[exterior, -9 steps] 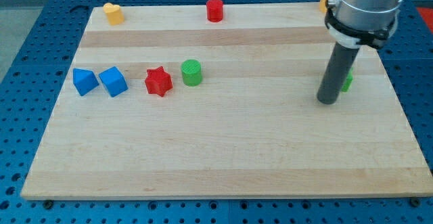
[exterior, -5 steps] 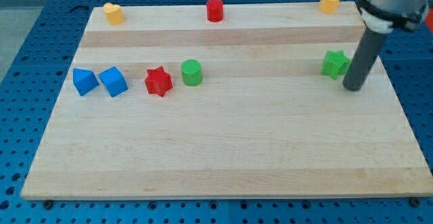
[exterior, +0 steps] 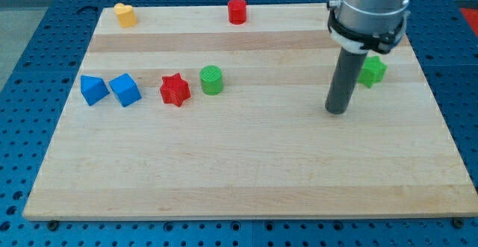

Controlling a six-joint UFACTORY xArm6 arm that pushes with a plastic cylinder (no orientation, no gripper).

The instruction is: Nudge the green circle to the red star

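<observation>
The green circle (exterior: 211, 80) stands on the wooden board left of the middle. The red star (exterior: 175, 89) lies just to its left and slightly lower, a small gap between them. My tip (exterior: 337, 111) rests on the board far to the right of both, about a quarter of the board's width from the green circle. The rod rises from it to the grey arm body at the view's top right.
A green star (exterior: 372, 71) lies just right of the rod. Two blue blocks (exterior: 93, 89) (exterior: 125, 89) lie left of the red star. A yellow block (exterior: 125, 14) and a red cylinder (exterior: 237, 10) stand along the top edge.
My tip swung right past the green star, then came back left to a spot left of and below it. The arm now hides the top-right yellow block. No block but the green star moved, slightly toward the top edge.
</observation>
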